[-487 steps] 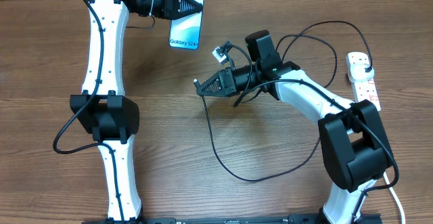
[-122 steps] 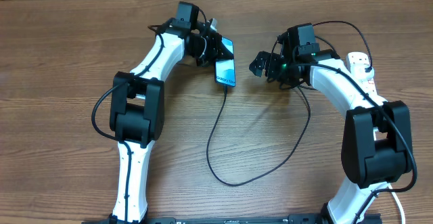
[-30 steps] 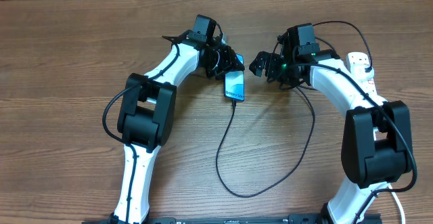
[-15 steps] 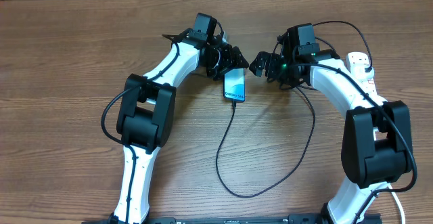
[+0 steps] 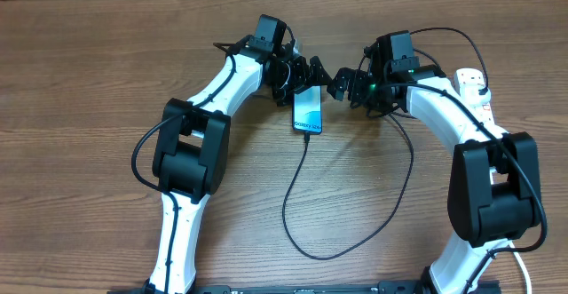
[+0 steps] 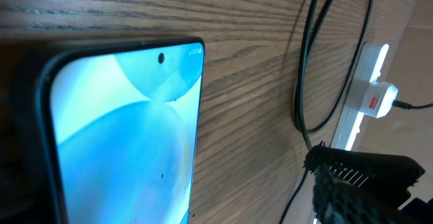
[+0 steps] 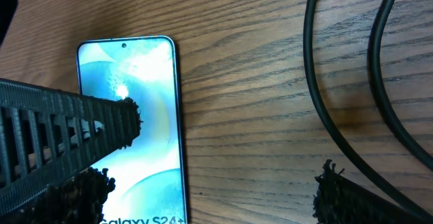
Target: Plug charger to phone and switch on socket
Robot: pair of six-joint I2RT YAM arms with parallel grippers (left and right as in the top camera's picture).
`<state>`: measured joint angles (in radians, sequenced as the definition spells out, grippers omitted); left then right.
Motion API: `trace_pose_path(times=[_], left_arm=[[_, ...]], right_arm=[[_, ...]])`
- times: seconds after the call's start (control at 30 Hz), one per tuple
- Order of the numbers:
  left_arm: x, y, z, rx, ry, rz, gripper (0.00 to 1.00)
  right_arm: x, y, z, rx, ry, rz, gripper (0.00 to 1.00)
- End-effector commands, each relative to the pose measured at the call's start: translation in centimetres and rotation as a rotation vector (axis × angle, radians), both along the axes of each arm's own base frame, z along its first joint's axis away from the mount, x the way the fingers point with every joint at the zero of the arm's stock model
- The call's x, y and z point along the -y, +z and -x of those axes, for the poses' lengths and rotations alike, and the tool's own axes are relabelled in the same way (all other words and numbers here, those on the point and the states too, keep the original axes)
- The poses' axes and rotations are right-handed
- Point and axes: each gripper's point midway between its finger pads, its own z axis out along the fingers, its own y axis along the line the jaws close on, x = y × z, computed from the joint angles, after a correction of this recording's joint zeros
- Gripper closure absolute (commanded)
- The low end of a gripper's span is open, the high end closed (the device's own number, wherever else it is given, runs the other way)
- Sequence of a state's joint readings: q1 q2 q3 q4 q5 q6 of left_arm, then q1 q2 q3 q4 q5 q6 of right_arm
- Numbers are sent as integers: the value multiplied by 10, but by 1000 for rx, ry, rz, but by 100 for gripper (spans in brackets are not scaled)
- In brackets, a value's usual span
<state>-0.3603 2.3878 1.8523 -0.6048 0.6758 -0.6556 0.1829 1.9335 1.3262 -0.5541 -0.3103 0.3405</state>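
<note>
Overhead spotter: Your left gripper point(image 5: 309, 76) has its jaws spread wide, pinching nothing. The phone point(image 5: 307, 113) lies flat on the table point(image 5: 89, 81), screen lit, at 6 o'clock from those jaws, with its top end just under them.

Wrist spotter: Your right gripper point(image 7: 223, 156) is spread wide too and holds nothing. It hovers near the phone's top corner. Black loops of the charger point(image 7: 308, 55) lie on the wood at 3 o'clock of it.

Overhead spotter: The charger leaves the phone's bottom end at 6 o'clock, so you can take it as plugged in, I judge. The socket point(image 5: 479, 112) sits at 3 o'clock of your right jaws, well apart from them, and its switch looks untouched.

Wrist spotter: Watch those loops. If you swing right toward the switch, the arm may drag them, pulling the connector out or sliding the phone. Raise your left arm straight up, or a finger may clip the phone's edge.
</note>
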Motion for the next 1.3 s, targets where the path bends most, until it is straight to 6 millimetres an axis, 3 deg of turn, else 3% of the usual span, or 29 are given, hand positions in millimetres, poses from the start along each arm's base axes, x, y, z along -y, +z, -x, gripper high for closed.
trace_pose_path(times=[0.0,0.57,1.27], left_arm=[[-21,-47,9,-67,44,-137,0],[-27,-50,12,-84,54,-168,0],[-50,-55,13,-136,93,-204,0]], right_arm=[[1,24,-9,58,-9,-17,0],[1,24,-9,56,-9,-16,0],[1,24,-9,55,-9,-17,0]])
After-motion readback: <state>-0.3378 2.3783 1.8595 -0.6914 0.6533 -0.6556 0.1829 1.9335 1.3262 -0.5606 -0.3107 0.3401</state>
